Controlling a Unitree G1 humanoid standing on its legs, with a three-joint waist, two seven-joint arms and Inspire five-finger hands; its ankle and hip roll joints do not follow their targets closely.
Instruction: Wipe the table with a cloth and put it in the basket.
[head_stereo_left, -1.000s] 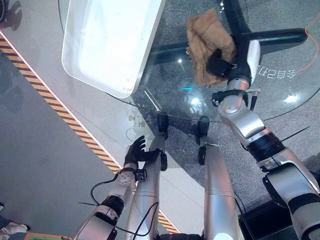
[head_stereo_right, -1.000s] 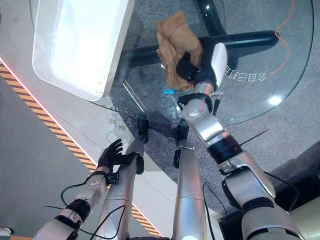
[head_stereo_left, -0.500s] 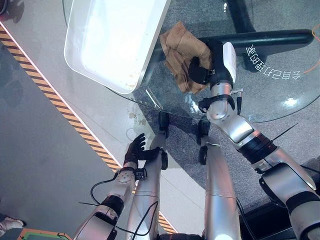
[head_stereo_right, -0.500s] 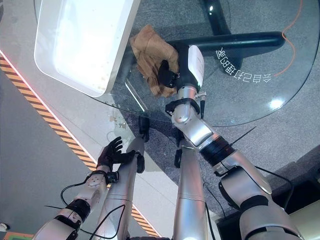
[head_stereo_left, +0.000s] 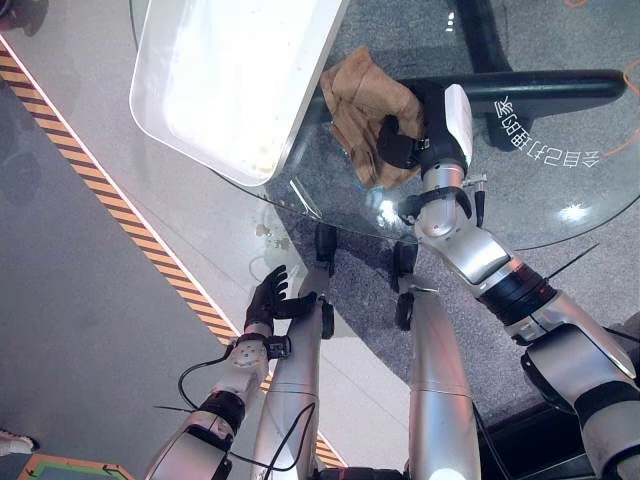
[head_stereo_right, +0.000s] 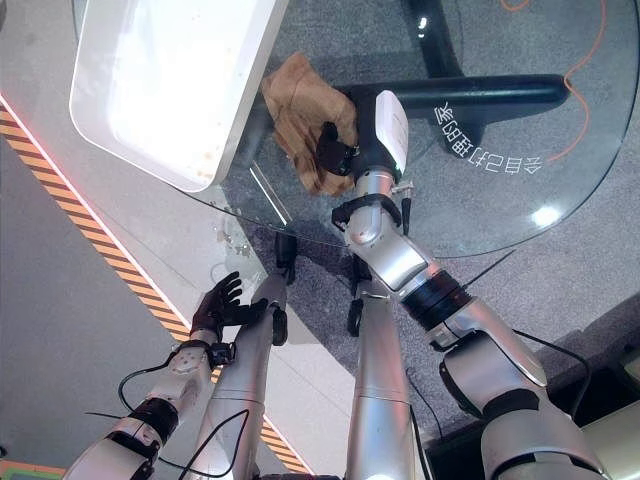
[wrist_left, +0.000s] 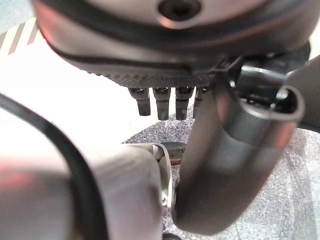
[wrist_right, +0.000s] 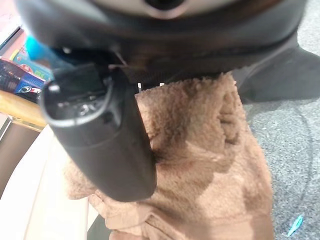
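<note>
Right hand on the cloth, at the tabletop's edge by the basket.

The right hand (head_stereo_left: 425, 125) lay on the brown cloth (head_stereo_left: 362, 105) on the glass tabletop (head_stereo_left: 560, 150), just beside the white basket (head_stereo_left: 230, 80); its thumb pressed into the crumpled cloth, but I could not tell how its fingers were set. The left hand (head_stereo_left: 268, 300) hung low, below the tabletop and well apart from the cloth, its fingers (wrist_left: 162, 104) straight, side by side, holding nothing.

Right hand (head_stereo_left: 428, 125) fingers under brown cloth (head_stereo_left: 362, 104); white basket (head_stereo_left: 230, 80) cut off above.
</note>
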